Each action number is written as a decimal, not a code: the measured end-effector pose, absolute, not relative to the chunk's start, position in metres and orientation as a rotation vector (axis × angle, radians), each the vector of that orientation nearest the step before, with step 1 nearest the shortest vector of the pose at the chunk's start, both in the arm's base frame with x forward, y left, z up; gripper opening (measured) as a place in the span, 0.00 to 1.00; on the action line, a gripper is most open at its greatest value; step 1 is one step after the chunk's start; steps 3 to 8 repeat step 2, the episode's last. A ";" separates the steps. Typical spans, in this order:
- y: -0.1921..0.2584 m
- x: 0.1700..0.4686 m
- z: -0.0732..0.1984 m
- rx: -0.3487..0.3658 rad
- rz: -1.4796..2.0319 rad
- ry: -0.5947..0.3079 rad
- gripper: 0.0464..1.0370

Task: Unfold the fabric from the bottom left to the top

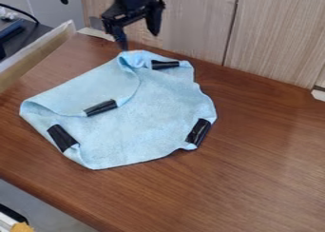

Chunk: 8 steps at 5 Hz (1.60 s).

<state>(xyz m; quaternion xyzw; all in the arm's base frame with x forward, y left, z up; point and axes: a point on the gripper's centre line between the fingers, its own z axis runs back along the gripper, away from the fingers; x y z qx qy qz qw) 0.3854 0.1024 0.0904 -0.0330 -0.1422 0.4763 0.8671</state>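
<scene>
Tool (138, 34) had its fingers spread. Fabric (149, 126) looked light, limp, not fragile; best grip was probably the flap edge (133, 90) at the inner black tape (101, 107).

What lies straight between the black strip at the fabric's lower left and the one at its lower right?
Only bare light-blue fabric lies between the lower-left strip and the lower-right strip, as the camera view shows.

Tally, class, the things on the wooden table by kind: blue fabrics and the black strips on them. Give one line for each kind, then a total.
Blue fabric: 1
Black strips: 4
Total: 5
</scene>
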 end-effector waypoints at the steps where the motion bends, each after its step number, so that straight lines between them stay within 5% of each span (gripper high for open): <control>1: 0.107 0.363 0.096 -0.059 0.961 -0.302 0.96; 8: 0.111 0.362 0.098 -0.058 0.964 -0.310 0.96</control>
